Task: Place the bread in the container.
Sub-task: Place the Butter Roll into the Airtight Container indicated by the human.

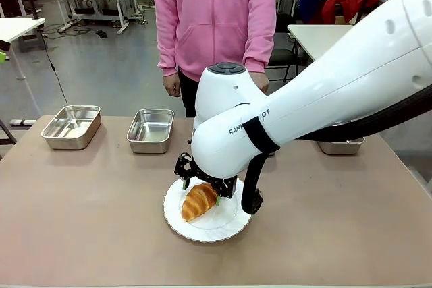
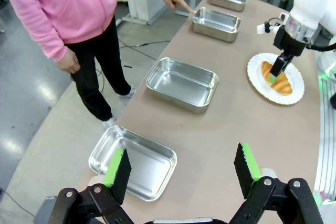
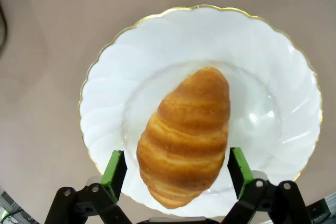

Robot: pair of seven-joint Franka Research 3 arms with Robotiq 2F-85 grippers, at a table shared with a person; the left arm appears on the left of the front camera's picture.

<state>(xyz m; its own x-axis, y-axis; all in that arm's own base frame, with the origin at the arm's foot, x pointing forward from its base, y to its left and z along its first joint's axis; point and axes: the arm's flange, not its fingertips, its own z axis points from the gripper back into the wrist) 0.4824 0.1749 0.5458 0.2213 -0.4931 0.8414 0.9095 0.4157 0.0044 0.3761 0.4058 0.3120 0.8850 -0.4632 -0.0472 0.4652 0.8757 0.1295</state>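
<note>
Right hand (image 3: 175,174) spread astride bread (image 3: 184,135) on white plate (image 3: 273,77); left hand (image 2: 182,169) spread above steel pans (image 2: 182,83).

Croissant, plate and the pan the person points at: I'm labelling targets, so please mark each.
croissant (image 3: 186,135), right wrist view, middle of its ridged crust.
plate (image 3: 273,66), right wrist view, bare scalloped rim.
pointed-at pan (image 2: 216,22), left wrist view, its floor.

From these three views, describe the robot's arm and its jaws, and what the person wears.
The right arm is glossy white with rounded joints, black lettering and a black cable. Both the right gripper and left gripper are black linkages with green pads. The person wears a pink hooded sweatshirt and black trousers.
</note>
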